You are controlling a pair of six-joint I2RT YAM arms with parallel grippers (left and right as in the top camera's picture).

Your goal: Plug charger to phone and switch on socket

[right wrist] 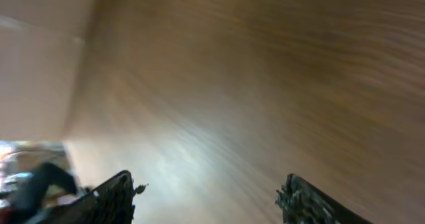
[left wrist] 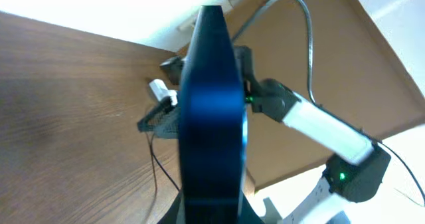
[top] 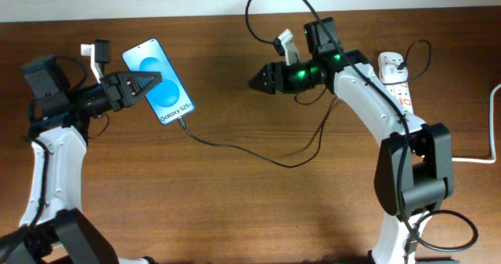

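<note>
Blue and bright on its screen, the phone [top: 163, 82] is held tilted over the left part of the tabletop [top: 235, 217], and your left fingers [top: 137, 84] pinch it by its faces. The charger [top: 227, 147] seems to sit in its lower end already, with the thin black cable trailing to the right. Your right fingers [right wrist: 109, 199] are spread wide and hold nothing. What remains for you, I judge, is the switch on the white socket [top: 399, 88] at the far right.

The words "Galaxy S25+" are shown in small dark letters near the lower edge of the lit blue screen of the phone [top: 168, 92], far left.
</note>
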